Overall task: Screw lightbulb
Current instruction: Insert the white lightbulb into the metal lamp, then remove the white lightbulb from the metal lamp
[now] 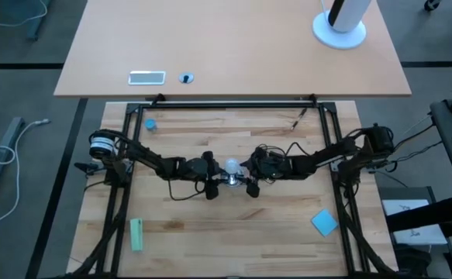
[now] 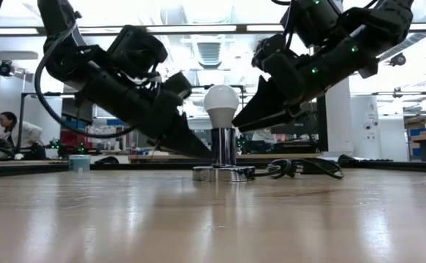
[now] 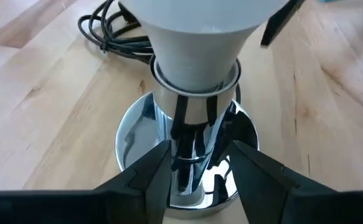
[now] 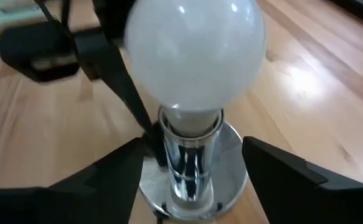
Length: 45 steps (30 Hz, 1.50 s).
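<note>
The lightbulb (image 1: 231, 165) stood upright in the shiny socket (image 2: 223, 157) mid-tabletop (image 1: 233, 232). The left pincer (image 1: 210, 186) at nine o'clock and the right pincer (image 1: 250, 184) at three o'clock both flanked it, fingers spread, gripping nothing.

The two dark six-joint arms reach inward from opposite sides and meet at mid-surface, both angled moderately downward. The left tool (image 1: 210, 184) is positioned low, its dark fingers (image 3: 153, 177) spread apart with clear space between them. The right tool (image 1: 250, 180) faces it, fingers (image 4: 274, 168) likewise spread wide, gripping nothing.
</note>
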### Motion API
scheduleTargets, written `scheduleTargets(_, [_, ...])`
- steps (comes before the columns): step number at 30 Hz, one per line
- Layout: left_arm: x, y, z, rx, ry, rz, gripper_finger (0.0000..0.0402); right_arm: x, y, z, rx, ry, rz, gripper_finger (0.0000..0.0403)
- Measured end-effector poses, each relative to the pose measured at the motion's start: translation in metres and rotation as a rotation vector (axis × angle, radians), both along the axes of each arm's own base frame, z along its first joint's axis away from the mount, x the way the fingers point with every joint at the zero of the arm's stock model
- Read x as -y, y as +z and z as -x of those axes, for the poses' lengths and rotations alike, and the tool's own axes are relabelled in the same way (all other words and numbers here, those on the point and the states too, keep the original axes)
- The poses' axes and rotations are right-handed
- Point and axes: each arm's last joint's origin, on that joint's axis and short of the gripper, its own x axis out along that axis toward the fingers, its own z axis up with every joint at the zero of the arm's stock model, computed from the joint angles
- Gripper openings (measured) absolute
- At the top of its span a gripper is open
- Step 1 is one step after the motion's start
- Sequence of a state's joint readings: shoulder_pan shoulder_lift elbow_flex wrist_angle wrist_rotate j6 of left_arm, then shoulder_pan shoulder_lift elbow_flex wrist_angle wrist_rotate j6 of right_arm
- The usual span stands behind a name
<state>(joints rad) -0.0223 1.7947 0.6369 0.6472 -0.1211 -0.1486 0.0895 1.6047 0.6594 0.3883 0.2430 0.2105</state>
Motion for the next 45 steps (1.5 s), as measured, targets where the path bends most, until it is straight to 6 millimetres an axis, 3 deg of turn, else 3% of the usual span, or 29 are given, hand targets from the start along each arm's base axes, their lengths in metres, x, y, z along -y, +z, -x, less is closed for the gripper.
scheduleTargets(9, [0.000,0.009,0.009,-0.071,-0.001,-0.002,0.0132,0.001,0.008,0.007,-0.017,-0.028,-0.030,0.0241])
scheduleTargets(14, [0.000,0.025,0.022,-0.156,-0.024,-0.007,0.0113,0.001,0.014,0.011,-0.010,-0.044,-0.047,0.0206])
scheduleTargets(17, [0.000,0.040,0.030,-0.158,-0.038,-0.013,0.0087,-0.002,0.019,0.012,0.006,-0.031,-0.045,0.0166])
scheduleTargets(21, [-0.005,0.061,0.039,-0.081,0.029,-0.094,0.0016,-0.008,0.021,0.011,0.014,-0.009,-0.030,0.0090])
scheduleTargets(24, [-0.012,0.071,0.042,-0.025,0.148,-0.184,0.0009,-0.013,0.023,0.010,0.020,0.032,0.005,0.0027])
scheduleTargets(26, [-0.016,0.076,0.041,0.015,0.190,-0.238,0.0004,-0.018,0.026,0.009,0.040,0.091,0.043,0.0008])
scheduleTargets(29, [-0.020,0.076,0.038,0.031,0.198,-0.253,0.0002,-0.022,0.034,0.004,0.110,0.118,0.052,0.0011])
scheduleTargets(45, [-0.017,0.080,0.010,0.077,0.089,-0.234,0.0000,-0.014,0.039,0.001,0.160,0.096,0.079,0.0001])
